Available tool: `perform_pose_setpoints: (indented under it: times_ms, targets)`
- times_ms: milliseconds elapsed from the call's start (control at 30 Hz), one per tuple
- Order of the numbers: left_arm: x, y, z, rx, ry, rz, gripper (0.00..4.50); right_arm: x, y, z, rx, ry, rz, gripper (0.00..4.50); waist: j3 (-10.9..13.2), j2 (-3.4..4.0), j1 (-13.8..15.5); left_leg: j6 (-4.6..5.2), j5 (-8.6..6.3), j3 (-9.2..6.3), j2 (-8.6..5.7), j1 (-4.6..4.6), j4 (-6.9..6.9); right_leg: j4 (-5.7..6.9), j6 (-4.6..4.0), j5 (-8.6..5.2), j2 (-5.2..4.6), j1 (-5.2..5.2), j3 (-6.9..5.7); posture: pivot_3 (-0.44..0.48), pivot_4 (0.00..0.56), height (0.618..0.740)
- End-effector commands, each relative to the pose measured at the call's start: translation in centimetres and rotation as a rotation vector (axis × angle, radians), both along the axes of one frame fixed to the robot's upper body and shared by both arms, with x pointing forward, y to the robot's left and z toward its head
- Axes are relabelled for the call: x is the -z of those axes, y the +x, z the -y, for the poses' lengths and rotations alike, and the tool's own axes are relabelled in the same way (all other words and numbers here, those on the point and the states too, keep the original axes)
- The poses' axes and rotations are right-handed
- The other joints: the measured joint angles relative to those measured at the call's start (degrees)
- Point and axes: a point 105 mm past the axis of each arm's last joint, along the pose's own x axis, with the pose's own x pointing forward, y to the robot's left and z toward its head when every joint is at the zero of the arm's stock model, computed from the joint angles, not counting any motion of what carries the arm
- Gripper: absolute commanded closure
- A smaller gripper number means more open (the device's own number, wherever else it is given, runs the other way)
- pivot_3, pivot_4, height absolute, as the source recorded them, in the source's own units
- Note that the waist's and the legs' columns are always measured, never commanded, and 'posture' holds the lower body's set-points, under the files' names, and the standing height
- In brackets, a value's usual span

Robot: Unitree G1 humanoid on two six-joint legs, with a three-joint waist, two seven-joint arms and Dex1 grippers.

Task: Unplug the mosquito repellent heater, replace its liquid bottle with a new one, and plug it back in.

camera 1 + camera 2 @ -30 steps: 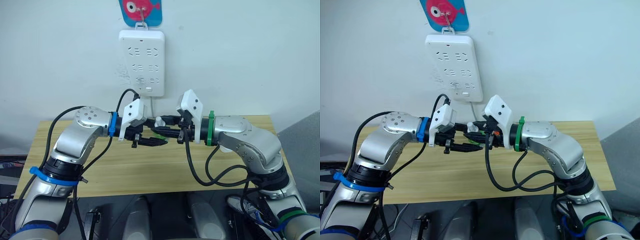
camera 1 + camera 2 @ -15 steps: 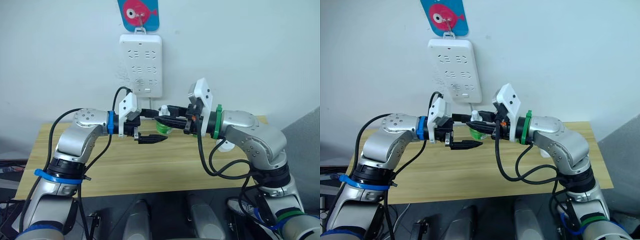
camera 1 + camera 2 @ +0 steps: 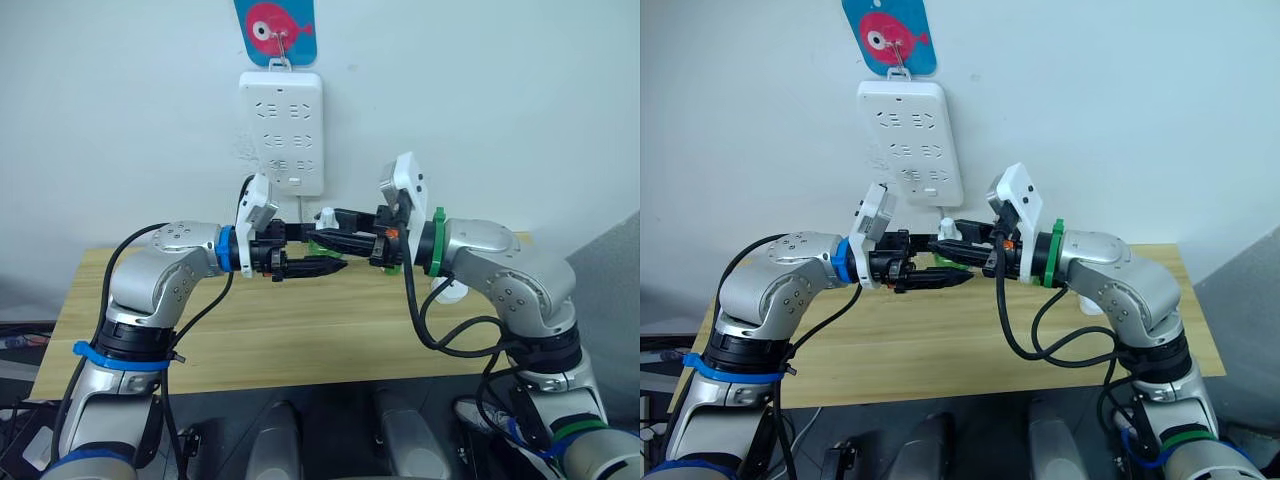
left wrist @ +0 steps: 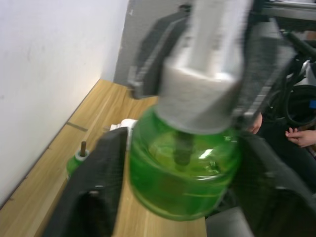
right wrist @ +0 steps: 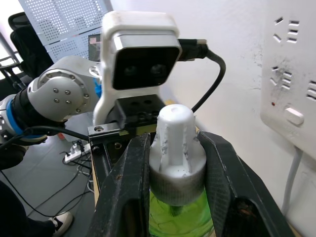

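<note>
With the strip [image 3: 282, 125] on the wall bare of plugs and an old bottle [image 4: 78, 160] standing on the table [image 3: 300, 330], the step in hand looks like uncapping the new bottle [image 4: 182, 182]. The right gripper [image 5: 173, 143] is clamped on its white cap [image 5: 175, 123], holding it in the air below the strip. The left gripper [image 4: 182, 143] has its fingers apart on either side of the green body, close against it. Next, the left likely needs to close firmly and twist against the right. What looks like the heater [image 3: 452, 291] lies on the table behind the right arm, partly hidden. Half a second ago the left gripper's fingers were wider apart; they are closing.
</note>
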Motion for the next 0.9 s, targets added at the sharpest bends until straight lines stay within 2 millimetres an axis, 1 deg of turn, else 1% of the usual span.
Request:
perform_pose_setpoints:
  times_ms: [33, 133, 233, 300, 400, 500, 600, 700, 767, 833, 900]
  targets:
    - [-1.0, -0.1, 0.3, -0.001, -0.021, 0.046, 2.16, -1.1, -1.5, -0.6, -0.081, 0.015, 0.047, 3.41, -0.02, -0.01, 0.0, 0.0, 0.0, 0.0, 0.0, 0.0, 0.0, 0.01, 0.0, 0.0, 0.0, 0.0, 0.0, -0.089, 0.163, 0.725]
    - [-0.9, -0.2, 0.2, 0.003, 0.002, 0.084, 2.16, -0.8, -2.1, -0.7, -0.162, -0.011, 0.05, 3.41, -0.02, -0.01, 0.0, 0.0, 0.0, 0.0, -0.01, 0.0, 0.02, 0.03, 0.0, 0.0, 0.0, 0.0, 0.0, -0.094, 0.168, 0.725]
    - [-0.4, -0.5, 0.0, 0.028, 0.057, 0.144, 2.16, 0.3, -2.4, -0.7, -0.334, -0.119, 0.07, 3.41, -0.02, -0.01, -0.03, 0.01, 0.0, 0.04, -0.03, 0.0, 0.06, 0.03, 0.0, 0.0, 0.0, 0.0, 0.03, -0.095, 0.175, 0.725]
    - [-0.3, -0.7, -0.1, 0.042, 0.074, 0.162, 2.16, 0.4, -2.0, -0.5, -0.433, -0.173, 0.076, 3.41, -0.02, -0.01, -0.16, 0.02, -0.01, 0.04, -0.02, 0.01, 0.13, 0.06, 0.0, 0.0, 0.02, 0.01, 0.03, -0.087, 0.184, 0.725]
    - [-0.5, -1.0, 0.0, 0.051, 0.07, 0.173, 2.16, -0.1, -0.9, -0.5, -0.478, -0.201, 0.084, 3.41, -0.02, -0.01, -0.17, 0.11, -0.06, 0.0, 0.0, 0.03, 0.27, 0.24, 0.0, 0.0, 0.05, 0.01, 0.01, -0.073, 0.185, 0.725]
    - [-0.5, -1.1, 0.2, 0.049, 0.058, 0.168, 2.16, -0.3, -0.7, 0.3, -0.493, -0.217, 0.058, 3.41, -0.02, -0.01, -0.04, 0.15, -0.09, -0.03, 0.0, 0.0, 0.4, 0.29, 0.0, 0.0, 0.05, 0.01, 0.01, -0.072, 0.185, 0.725]
    - [0.1, -1.1, 0.0, 0.034, 0.057, 0.134, 2.16, -0.8, 0.2, 1.5, -0.397, -0.174, 0.046, 2.29, -0.02, -0.01, 0.14, 0.11, -0.07, -0.03, -0.01, -0.07, 0.55, 0.3, 0.0, 0.0, 0.03, 0.02, 0.0, -0.092, 0.184, 0.725]
    - [0.6, -0.8, -0.3, 0.003, 0.062, 0.126, 2.16, -1.5, 0.9, 3.0, -0.278, -0.145, 0.069, 1.41, -0.02, -0.01, 0.29, 0.12, -0.07, -0.03, -0.04, -0.07, 0.62, 0.33, 0.0, 0.0, 0.01, 0.05, 0.01, -0.101, 0.183, 0.725]
    - [0.6, -0.3, -0.5, -0.032, 0.054, 0.127, 2.16, -1.5, 0.4, 4.1, -0.216, -0.142, 0.09, 0.72, -0.02, -0.01, 0.38, 0.13, -0.08, -0.02, -0.05, -0.08, 0.63, 0.33, 0.0, 0.0, 0.0, 0.05, 0.01, -0.105, 0.184, 0.725]
    - [0.7, 0.2, -0.6, -0.073, 0.049, 0.144, 2.16, -1.3, -0.1, 4.8, -0.13, -0.126, 0.118, 0.02, -0.02, -0.01, 0.3, 0.19, -0.12, -0.06, -0.03, -0.07, 0.62, 0.34, 0.0, 0.0, 0.01, 0.05, -0.02, -0.112, 0.183, 0.725]
    - [1.0, 0.7, -0.4, -0.105, 0.054, 0.164, 2.16, -0.7, -0.9, 4.5, -0.028, -0.093, 0.148, 0.0, -0.03, 0.0, 0.21, 0.26, -0.15, -0.04, -0.01, -0.07, 0.59, 0.35, 0.0, 0.0, 0.01, 0.05, -0.02, -0.119, 0.189, 0.725]
